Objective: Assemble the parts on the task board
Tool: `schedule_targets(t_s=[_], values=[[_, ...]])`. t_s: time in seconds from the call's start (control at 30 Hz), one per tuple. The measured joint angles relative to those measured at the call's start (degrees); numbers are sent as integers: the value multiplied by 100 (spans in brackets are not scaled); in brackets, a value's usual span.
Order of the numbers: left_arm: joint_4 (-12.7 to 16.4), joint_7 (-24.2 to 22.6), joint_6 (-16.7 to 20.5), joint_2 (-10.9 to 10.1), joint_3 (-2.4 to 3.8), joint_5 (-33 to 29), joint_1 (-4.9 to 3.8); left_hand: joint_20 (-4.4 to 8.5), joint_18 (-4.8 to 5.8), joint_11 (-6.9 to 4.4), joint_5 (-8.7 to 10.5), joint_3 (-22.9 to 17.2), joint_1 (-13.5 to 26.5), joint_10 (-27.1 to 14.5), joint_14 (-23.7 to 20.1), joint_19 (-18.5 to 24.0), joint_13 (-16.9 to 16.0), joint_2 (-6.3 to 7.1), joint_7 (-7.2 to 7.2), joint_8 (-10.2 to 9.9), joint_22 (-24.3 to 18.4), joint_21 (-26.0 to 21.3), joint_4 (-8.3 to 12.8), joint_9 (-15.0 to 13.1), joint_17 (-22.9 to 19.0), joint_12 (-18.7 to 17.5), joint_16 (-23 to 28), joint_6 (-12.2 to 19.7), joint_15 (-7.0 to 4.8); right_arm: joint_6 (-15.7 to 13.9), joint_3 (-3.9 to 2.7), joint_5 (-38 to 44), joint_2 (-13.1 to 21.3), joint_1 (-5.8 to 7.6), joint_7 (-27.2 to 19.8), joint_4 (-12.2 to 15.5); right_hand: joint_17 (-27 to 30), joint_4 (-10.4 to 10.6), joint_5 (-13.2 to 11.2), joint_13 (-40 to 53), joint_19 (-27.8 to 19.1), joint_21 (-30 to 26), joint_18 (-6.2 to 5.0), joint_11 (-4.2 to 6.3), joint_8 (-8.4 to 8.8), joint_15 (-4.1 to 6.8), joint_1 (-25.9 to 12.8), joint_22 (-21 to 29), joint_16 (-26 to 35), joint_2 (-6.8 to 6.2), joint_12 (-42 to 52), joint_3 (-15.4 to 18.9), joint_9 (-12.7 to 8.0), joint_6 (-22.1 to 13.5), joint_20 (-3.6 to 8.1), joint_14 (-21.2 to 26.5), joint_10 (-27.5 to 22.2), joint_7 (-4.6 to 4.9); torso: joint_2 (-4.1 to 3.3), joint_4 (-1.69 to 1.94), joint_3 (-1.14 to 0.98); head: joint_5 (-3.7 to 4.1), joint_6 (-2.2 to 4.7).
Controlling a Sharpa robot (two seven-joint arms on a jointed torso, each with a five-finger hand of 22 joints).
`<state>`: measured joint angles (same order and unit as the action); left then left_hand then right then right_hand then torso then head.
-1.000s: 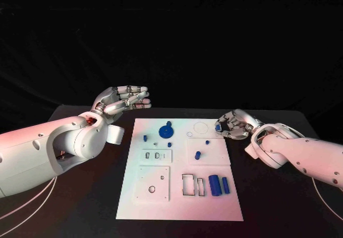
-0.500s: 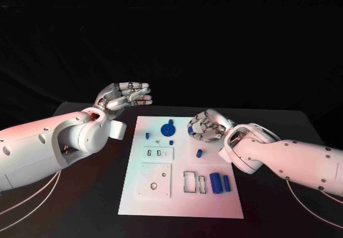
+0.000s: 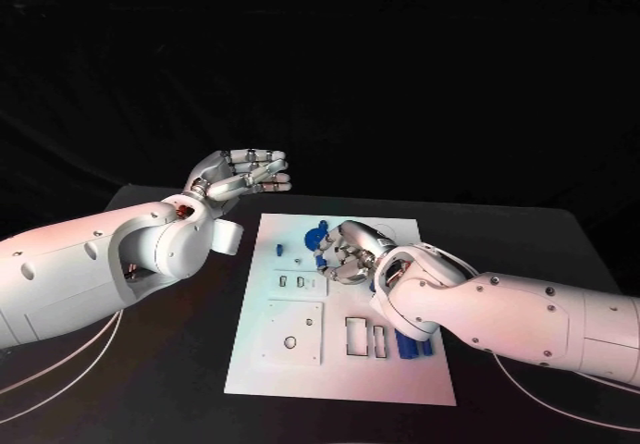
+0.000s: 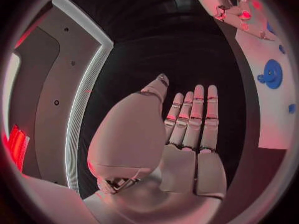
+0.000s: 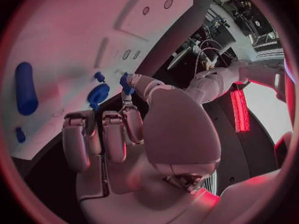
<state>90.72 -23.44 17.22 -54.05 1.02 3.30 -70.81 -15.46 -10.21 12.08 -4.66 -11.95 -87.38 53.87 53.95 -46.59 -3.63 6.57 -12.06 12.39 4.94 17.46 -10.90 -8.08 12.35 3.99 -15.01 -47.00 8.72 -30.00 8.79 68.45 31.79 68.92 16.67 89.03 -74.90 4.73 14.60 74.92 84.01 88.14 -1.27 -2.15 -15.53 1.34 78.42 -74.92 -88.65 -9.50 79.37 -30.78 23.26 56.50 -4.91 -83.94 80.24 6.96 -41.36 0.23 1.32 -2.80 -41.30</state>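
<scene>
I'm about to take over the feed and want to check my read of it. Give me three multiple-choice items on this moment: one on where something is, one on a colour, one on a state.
1. Where is the right hand?
A. Over the task board, near the round gear-like part
B. Off the table's right edge
C. Resting on the left arm

2. What colour are the two upright cylinders on the board's near right part?
A. Yellow
B. Blue
C. Green

3. What state is the left hand in?
A. Gripping a cylinder
B. Pressed flat on the board
C. Raised beyond the board's left far corner, holding nothing

Answers: 1 A, the head view shows the hand above the board's far middle beside the gear-like part. 2 B, both show blue beside the right forearm. 3 C, the left wrist view shows its fingers straight with nothing in them.
</scene>
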Motion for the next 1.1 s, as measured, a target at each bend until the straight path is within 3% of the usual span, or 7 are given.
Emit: schedule_targets(t_s=[0.4,1.1], values=[[1,18,-18,16,-1,0,0,-21,1,0,0,0,0,0,0,-21,0,0,0,0,-5,0,0,0,-1,0,0,0,0,102,18,413,-320,-225,310,-125,-3,-16,-11,-1,0,0,0,0,-1,0,-47,1,0,-47,0,-15,0,-10,0,0,0,10,-9,5,-3,-59,-26],[14,43,-41,8,-1,0,0,-21,1,0,0,0,0,0,0,-21,0,0,0,0,-4,0,0,0,-2,0,0,0,0,263,26,879,-444,-312,475,-237,-4,-65,-23,-2,0,1,0,0,-134,0,-136,-3,0,-137,0,-31,1,-5,-1,0,0,4,-7,1,-7,-79,-80]])
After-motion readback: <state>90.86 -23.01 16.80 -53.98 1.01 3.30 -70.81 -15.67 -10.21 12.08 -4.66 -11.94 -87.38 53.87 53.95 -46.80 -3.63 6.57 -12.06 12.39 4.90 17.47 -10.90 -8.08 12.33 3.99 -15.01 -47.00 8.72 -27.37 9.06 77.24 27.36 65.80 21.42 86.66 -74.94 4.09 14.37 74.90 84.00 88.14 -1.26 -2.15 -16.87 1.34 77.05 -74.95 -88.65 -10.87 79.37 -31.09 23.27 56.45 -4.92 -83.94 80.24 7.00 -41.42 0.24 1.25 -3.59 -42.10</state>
